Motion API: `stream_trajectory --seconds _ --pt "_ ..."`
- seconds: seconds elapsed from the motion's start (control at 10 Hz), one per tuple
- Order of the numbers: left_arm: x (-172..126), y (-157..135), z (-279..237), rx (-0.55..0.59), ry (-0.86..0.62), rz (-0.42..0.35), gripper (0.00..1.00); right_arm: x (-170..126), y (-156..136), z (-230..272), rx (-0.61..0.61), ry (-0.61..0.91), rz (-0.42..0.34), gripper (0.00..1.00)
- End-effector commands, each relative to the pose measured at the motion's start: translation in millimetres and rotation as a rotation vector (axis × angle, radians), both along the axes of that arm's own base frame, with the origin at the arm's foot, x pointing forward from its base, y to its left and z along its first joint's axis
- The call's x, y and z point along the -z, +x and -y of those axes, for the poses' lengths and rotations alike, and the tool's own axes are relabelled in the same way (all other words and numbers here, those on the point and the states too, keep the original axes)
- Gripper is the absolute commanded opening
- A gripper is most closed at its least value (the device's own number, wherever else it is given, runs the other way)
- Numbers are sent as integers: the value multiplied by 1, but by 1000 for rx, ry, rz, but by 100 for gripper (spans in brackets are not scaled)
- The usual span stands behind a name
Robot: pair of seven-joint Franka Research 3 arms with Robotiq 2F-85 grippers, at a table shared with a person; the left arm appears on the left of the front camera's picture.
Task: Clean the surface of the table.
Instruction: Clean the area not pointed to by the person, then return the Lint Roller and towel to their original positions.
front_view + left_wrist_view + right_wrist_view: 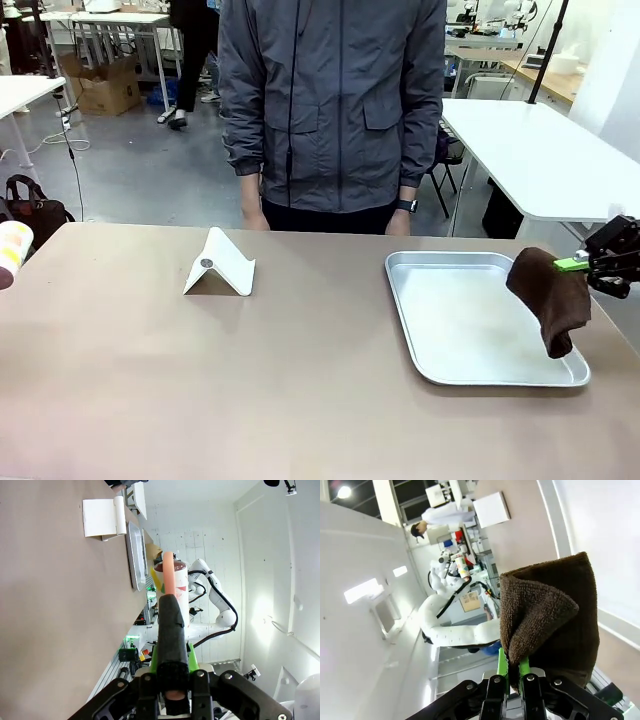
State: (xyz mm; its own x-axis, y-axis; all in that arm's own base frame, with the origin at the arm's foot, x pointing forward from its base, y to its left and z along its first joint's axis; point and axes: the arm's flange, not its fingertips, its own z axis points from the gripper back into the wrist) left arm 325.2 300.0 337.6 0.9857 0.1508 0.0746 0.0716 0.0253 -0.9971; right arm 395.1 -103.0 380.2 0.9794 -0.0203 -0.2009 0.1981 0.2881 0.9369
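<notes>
The table (200,380) bears one tray (470,330), one stand (220,265); right pincer (578,263) pinches one cloth (550,295).

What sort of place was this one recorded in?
Likely a robotics lab or workshop: white worktables behind the brown table, cardboard boxes on a concrete floor, another white robot arm farther off.

front: faces person across table (300,380) | wrists: rolled sideways, share tray (470,320)

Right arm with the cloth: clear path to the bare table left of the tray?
Probably yes. The right gripper holds the cloth hanging over the tray; the table beside it is bare, with the white stand farther back.
</notes>
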Motion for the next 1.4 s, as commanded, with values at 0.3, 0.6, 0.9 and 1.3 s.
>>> stream_trajectory --seconds 0.3,0.6,0.9,1.3 --pt "-5 0 2 -13 -12 -4 22 -6 3 -2 13 54 -10 0" --pt "-5 0 2 -13 -12 -4 22 -6 3 -2 13 54 -10 0" --pt "-5 0 2 -13 -12 -4 22 -6 3 -2 13 54 -10 0" --pt "-5 0 2 -13 -12 -4 22 -6 3 -2 13 54 -10 0"
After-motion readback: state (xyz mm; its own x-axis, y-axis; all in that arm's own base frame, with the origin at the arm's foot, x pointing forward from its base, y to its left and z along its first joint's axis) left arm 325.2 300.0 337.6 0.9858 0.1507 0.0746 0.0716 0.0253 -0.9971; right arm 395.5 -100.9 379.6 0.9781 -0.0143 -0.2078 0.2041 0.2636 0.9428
